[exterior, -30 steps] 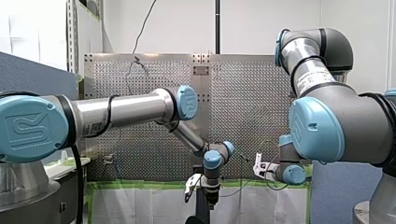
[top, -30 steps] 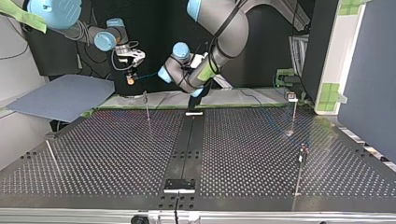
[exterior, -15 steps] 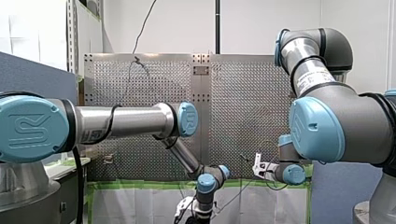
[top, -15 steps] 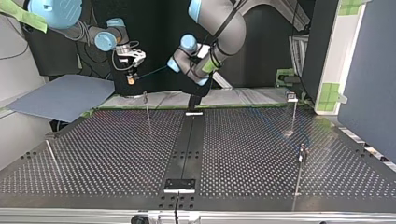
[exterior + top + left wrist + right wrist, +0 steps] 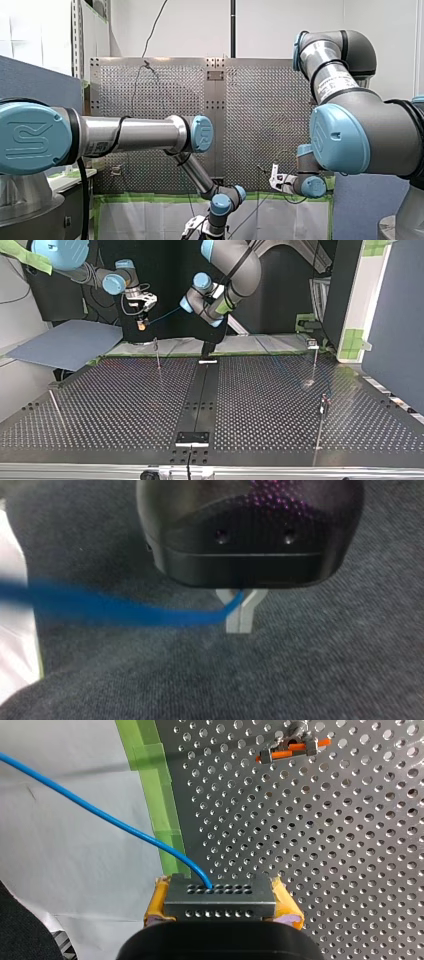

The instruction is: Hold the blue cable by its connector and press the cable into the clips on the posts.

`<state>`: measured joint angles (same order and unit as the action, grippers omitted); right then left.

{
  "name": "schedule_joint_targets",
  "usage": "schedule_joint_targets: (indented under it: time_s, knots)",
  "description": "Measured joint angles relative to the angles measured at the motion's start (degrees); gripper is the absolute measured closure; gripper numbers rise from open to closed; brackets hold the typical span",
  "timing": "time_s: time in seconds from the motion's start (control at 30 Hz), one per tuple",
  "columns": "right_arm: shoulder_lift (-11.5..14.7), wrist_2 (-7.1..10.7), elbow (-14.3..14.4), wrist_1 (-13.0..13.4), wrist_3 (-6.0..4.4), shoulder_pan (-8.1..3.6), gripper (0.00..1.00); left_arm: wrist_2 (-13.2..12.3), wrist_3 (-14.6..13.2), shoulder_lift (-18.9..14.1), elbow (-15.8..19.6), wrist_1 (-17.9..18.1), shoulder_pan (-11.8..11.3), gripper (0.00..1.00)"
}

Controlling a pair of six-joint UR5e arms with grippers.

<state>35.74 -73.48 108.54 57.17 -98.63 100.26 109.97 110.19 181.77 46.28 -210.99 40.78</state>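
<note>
Since a second earlier my left arm (image 5: 130,132) had sunk lower. At the top view's left my right gripper (image 5: 142,321) clamped the grey connector (image 5: 219,894) between yellow pads (image 5: 157,905); the thin blue cable (image 5: 167,316) ran taut to my left gripper (image 5: 240,627), metal fingers (image 5: 247,620) pinching it.

Slim posts (image 5: 157,354) on open table (image 5: 110,407)

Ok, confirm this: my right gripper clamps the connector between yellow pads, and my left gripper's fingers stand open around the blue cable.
Not quite. In the left wrist view my left gripper is shut on the blue cable, not open around it. My right gripper does clamp the connector between yellow pads.
</note>
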Motion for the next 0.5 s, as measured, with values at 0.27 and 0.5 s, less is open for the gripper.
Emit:
schedule_joint_targets:
  time_s: [0.27, 0.5]
  knots:
    - [0.0, -0.06, 0.0, -0.03, -0.08, 0.03, 1.0, 3.76, -2.35, -1.3, 0.51, 1.5, 1.57, 1.0]
    - [0.0, -0.24, -0.01, -0.11, -0.78, -0.59, 1.0, 3.96, -2.84, -4.41, 3.47, 4.97, 2.6, 1.0]
